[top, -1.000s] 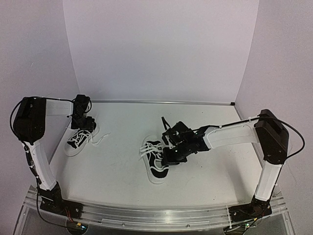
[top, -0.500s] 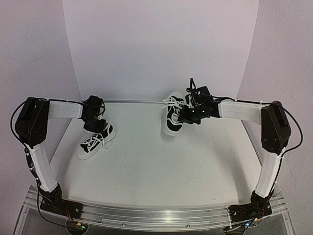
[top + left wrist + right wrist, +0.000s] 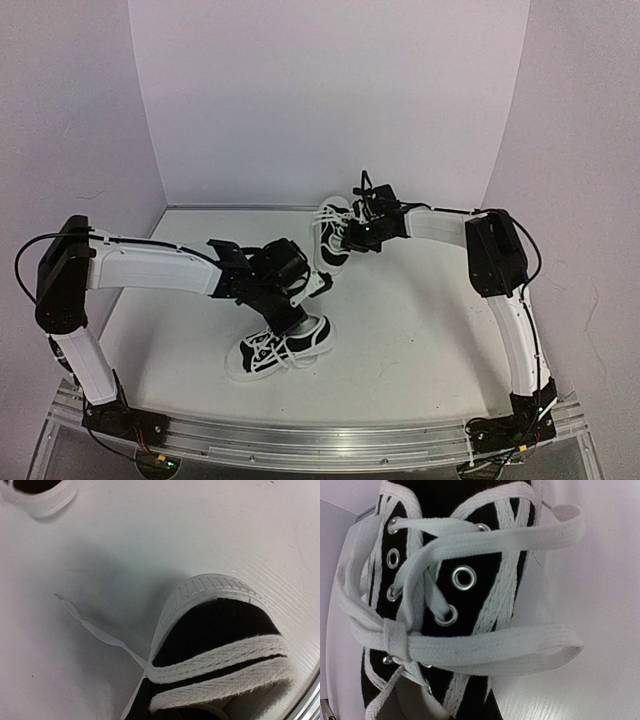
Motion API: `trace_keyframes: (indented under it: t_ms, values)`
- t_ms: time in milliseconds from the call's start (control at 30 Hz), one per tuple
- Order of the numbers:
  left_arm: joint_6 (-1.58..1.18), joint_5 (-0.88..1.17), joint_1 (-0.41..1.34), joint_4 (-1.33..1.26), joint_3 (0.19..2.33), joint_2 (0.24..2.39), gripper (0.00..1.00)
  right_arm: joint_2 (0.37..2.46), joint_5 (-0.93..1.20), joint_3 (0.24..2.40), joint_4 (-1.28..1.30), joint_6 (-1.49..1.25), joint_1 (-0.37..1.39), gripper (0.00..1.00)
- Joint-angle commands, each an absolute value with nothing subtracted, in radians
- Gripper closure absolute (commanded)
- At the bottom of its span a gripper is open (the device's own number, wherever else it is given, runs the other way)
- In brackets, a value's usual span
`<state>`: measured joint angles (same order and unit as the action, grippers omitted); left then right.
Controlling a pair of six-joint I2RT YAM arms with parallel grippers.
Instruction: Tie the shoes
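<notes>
Near sneaker [image 3: 278, 348], black with a white sole, sits just toward 7 o'clock from the middle of the white desk [image 3: 430, 320], toe pointing to 8 o'clock. The left hand [image 3: 300, 305] is clamped on its heel end. The left wrist camera shows the ribbed heel end [image 3: 210, 587] slightly raised, with one loose lace [image 3: 95, 632] trailing onto the desk. The far sneaker [image 3: 332, 232] hangs tilted in the air at 12 o'clock, against the back wall [image 3: 330, 100], with the right hand [image 3: 358, 235] clamped on its side. Up close, its white laces [image 3: 470, 647] cross silver eyelets [image 3: 464, 577] in loose loops.
</notes>
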<state>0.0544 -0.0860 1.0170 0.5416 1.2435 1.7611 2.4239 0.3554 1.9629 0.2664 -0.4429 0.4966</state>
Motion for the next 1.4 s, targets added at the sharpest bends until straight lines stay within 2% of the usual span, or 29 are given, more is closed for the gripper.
trace_keyframes:
  t_ms: [0, 67, 167, 233, 300, 333, 400, 500, 633, 833, 967, 1100, 1200, 1367]
  values:
    - [0.159, -0.13, 1.085, 0.531, 1.33, 1.795, 1.0, 2.445, 0.399, 2.08, 0.226, -0.441, 0.501, 0.8]
    - [0.211, -0.123, 1.109, 0.54, 1.361, 1.823, 1.0, 2.443, 0.403, 2.083, 0.235, -0.436, 0.5, 0.61]
    - [0.311, -0.115, 1.139, 0.552, 1.412, 1.866, 1.0, 2.395, 0.429, 2.037, 0.239, -0.437, 0.493, 0.41]
    - [0.362, -0.14, 1.158, 0.573, 1.454, 1.899, 0.99, 2.327, 0.459, 1.973, 0.239, -0.437, 0.48, 0.33]
    - [0.347, -0.188, 1.164, 0.604, 1.5, 1.918, 0.9, 2.245, 0.472, 1.892, 0.238, -0.418, 0.472, 0.24]
    - [0.326, -0.215, 1.163, 0.604, 1.5, 1.914, 0.83, 2.211, 0.473, 1.839, 0.238, -0.403, 0.47, 0.14]
    - [0.288, -0.242, 1.153, 0.587, 1.466, 1.885, 0.67, 2.133, 0.49, 1.754, 0.24, -0.375, 0.468, 0.1]
    - [0.177, -0.25, 1.133, 0.552, 1.362, 1.785, 0.47, 2.019, 0.553, 1.627, 0.242, -0.35, 0.469, 0.09]
    - [-0.001, -0.212, 1.132, 0.501, 1.178, 1.596, 0.37, 1.899, 0.681, 1.454, 0.24, -0.311, 0.485, 0.14]
    - [-0.243, -0.096, 1.132, 0.417, 0.881, 1.351, 0.33, 1.835, 0.775, 1.306, 0.275, -0.235, 0.601, 0.16]
    - [-0.345, -0.049, 1.139, 0.439, 0.777, 1.327, 0.28, 1.846, 0.791, 1.291, 0.327, -0.185, 0.667, 0.17]
    - [-0.419, -0.025, 1.152, 0.443, 0.718, 1.34, 0.28, 1.858, 0.779, 1.286, 0.377, -0.137, 0.694, 0.21]
    - [-0.44, 0.026, 1.156, 0.443, 0.702, 1.377, 0.32, 1.881, 0.78, 1.284, 0.417, -0.096, 0.714, 0.29]
    - [-0.422, -0.007, 1.155, 0.427, 0.752, 1.495, 0.4, 1.887, 0.788, 1.231, 0.428, -0.076, 0.726, 0.45]
